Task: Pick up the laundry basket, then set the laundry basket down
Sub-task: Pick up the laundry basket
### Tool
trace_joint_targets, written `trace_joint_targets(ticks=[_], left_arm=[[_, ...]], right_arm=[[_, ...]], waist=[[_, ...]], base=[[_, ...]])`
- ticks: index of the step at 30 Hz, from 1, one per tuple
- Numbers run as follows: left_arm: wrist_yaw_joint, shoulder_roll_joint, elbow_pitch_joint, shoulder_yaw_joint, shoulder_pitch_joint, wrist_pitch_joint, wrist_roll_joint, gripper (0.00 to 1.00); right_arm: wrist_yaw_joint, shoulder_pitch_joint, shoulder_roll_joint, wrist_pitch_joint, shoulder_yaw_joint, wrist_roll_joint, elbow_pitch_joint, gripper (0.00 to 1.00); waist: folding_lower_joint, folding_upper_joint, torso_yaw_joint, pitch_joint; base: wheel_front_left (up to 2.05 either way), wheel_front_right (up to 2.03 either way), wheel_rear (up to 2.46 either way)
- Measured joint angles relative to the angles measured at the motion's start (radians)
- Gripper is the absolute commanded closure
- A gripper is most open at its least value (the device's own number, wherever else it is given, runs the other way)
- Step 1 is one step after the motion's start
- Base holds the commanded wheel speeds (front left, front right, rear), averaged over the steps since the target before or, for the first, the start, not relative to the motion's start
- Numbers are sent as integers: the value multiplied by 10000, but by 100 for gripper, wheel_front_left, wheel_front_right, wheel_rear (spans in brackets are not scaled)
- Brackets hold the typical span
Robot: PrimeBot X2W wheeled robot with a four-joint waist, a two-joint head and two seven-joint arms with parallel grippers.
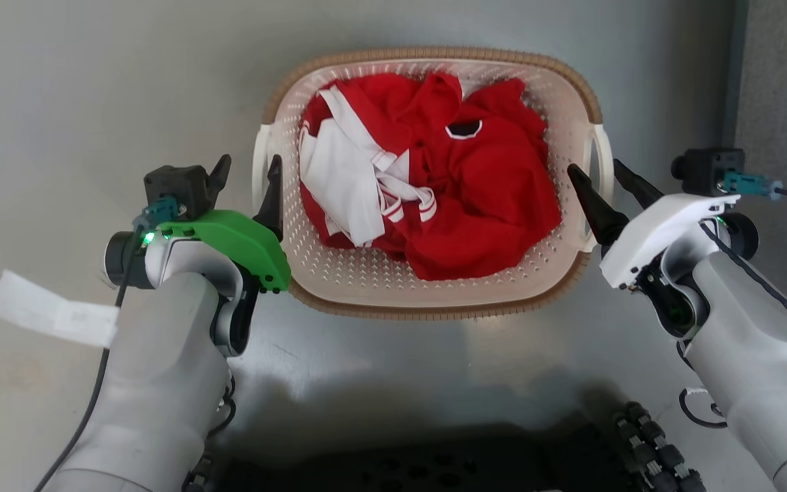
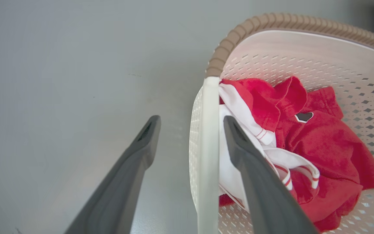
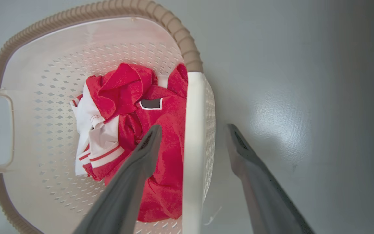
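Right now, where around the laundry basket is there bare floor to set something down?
Bare grey floor lies outside the left gripper, outside the right gripper, and in front of the laundry basket between the forearms. Crowded: both straddled handles and the inside, heaped with red-and-white clothes.

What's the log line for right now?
left hand: open, astride left handle | right hand: open, astride right handle | laundry basket: clothes inside

Cream perforated laundry basket (image 1: 366, 273), brown woven-look rim (image 1: 434, 53), red-and-white clothes (image 1: 475, 184), grey floor (image 1: 93, 82)
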Motion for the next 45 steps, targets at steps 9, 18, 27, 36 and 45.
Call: trace_joint_targets(ticks=[9, 18, 27, 36, 45], left_arm=[[-192, -10, 915, -472, -598, 500, -658, 0], [-399, -17, 1407, -871, -917, 589, -1279, 58], [-546, -136, 1747, -1233, -1191, 587, -1755, 100], [-677, -163, 2255, -1572, -1255, 531, -2042, 100], [-796, -184, 2721, -1988, -1152, 943, -2610, 100]], right_arm=[[0, -567, -10, 280, 487, 462, 445, 0], [8, -1036, -4, -33, 1012, 765, 506, 25], [-33, -1236, 38, -378, 1463, 1070, 750, 100], [-31, -1290, 56, -694, 1965, 1440, 1055, 100], [-31, -1301, 104, -460, 2562, 1856, 1522, 100]], waist=[[-1, 0, -110, 632], [-1, 0, -158, 791], [-1, 0, -198, 735], [-1, 0, -235, 363], [-1, 0, -232, -406]], base=[[0, 0, 0], [0, 0, 0], [0, 0, 0], [0, 0, 0], [0, 0, 0]])
